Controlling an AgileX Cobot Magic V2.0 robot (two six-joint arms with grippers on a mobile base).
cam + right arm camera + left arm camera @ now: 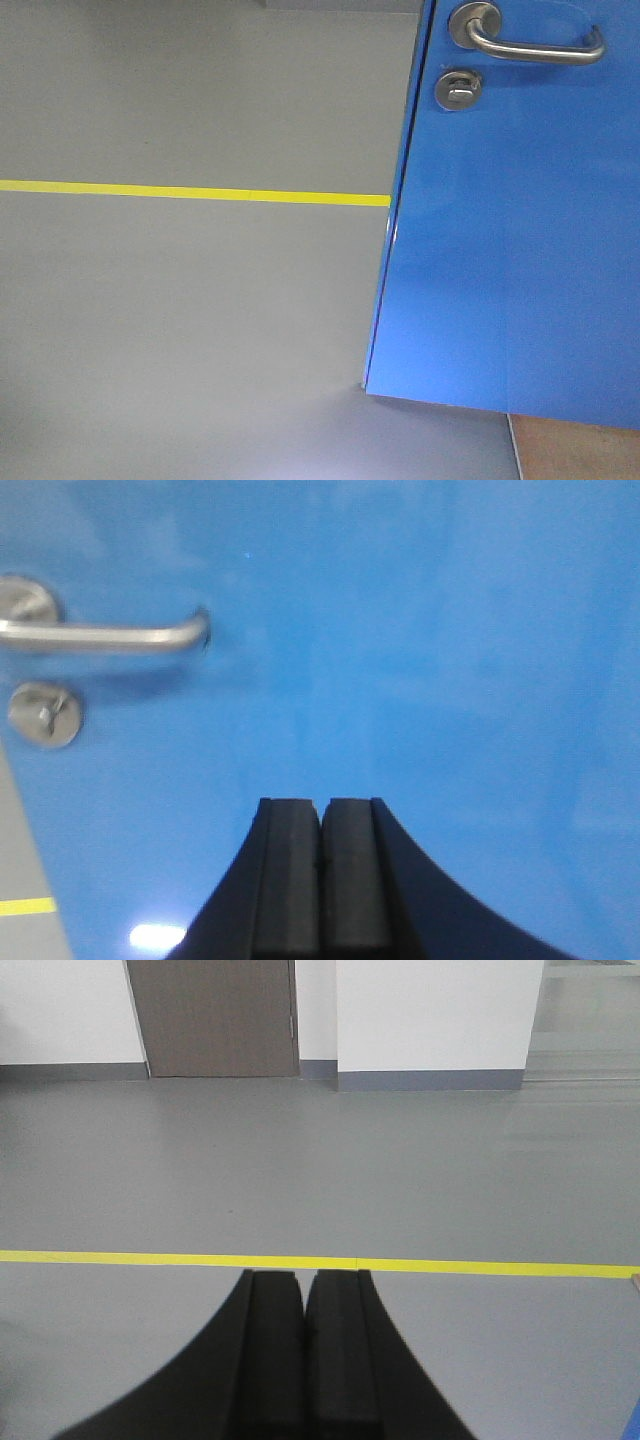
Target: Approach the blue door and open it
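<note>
A smooth grey floor (180, 330) carries everything. A thin yellow tape line (190, 192) runs straight across it, ending at the edge of the blue door (520, 250). Below the door's bottom corner, a patch of reddish-brown flooring (575, 452) adjoins the grey.

From my front camera, the blue door (510, 240) fills the right side of the frame, its glossy panel leaning slightly so its left edge slants down toward the lower middle. At the upper right I see its silver lever handle (535, 42), with the round thumb-turn lock (458, 89) just below. Grey floor (180, 330) covers the left, crossed by a yellow line (190, 192) that meets the door's edge. A brownish patch (575, 452) shows in the lower right corner beneath the door.
</note>
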